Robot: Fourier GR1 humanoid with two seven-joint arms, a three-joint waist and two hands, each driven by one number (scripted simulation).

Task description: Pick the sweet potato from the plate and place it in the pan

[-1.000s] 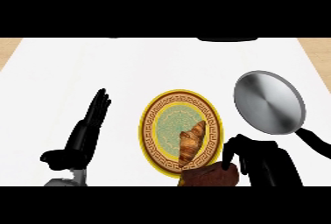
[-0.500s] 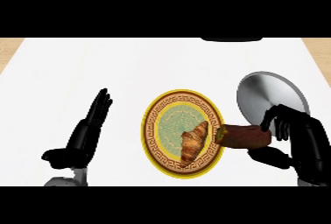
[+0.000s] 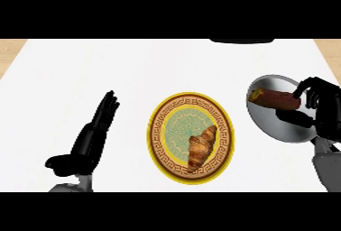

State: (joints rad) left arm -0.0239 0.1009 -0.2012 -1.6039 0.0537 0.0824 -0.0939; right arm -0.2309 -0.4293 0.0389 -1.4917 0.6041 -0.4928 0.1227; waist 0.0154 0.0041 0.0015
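The right hand (image 3: pixel 320 108), fingers curled round the sweet potato (image 3: pixel 274 99), has carried it from the plate (image 3: pixel 163 118) over the pan (image 3: pixel 269 126); release remains. The left hand (image 3: pixel 93 135) rests open.

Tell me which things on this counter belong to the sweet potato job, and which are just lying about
Part of the job:
sweet potato, held over the pan
pan
plate
right hand, curled round the sweet potato

Lying about:
croissant on the plate
left hand, resting open at the lower left

reddish-brown sweet potato (image 3: pixel 274 99) lies lengthwise over the grey pan (image 3: pixel 279 128).
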